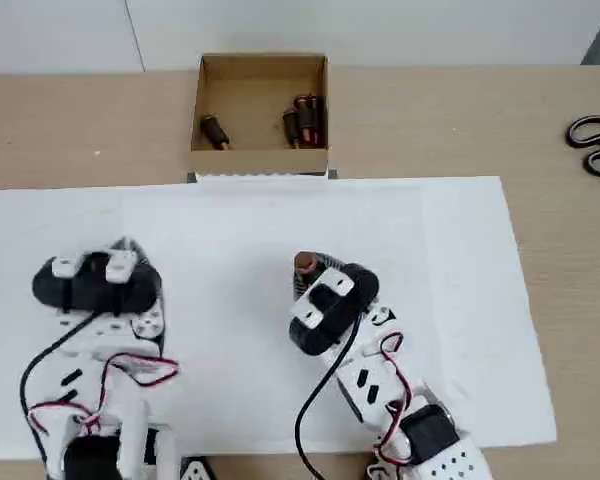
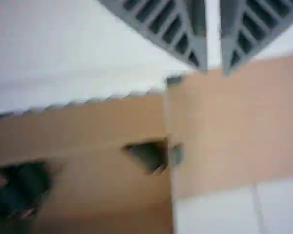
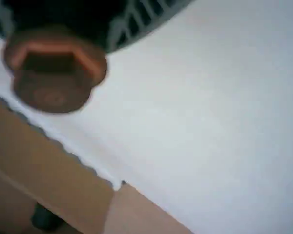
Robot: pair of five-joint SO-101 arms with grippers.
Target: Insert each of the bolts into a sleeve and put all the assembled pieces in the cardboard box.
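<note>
The cardboard box [image 1: 263, 160] stands open at the back of the table, with assembled pieces at its left [image 1: 213, 132] and right [image 1: 305, 120]. My right gripper [image 1: 305, 268] hovers over the white paper in front of the box, shut on a bolt with a brown hex head [image 3: 53, 73] seated in a black sleeve. Its grey fingers [image 3: 136, 19] flank the piece, and the box's edge [image 3: 39, 170] lies beyond. My left gripper [image 1: 123, 243] stays at the left over the paper, its grey fingers [image 2: 185, 34] together with nothing between them. Its wrist view faces the box wall [image 2: 88, 126] and dark pieces [image 2: 14, 187] inside.
A large white paper sheet [image 1: 230, 320] covers the table's middle and front. Scissors [image 1: 595, 140] lie at the far right edge on bare wood. The two arms sit apart, with open paper between them.
</note>
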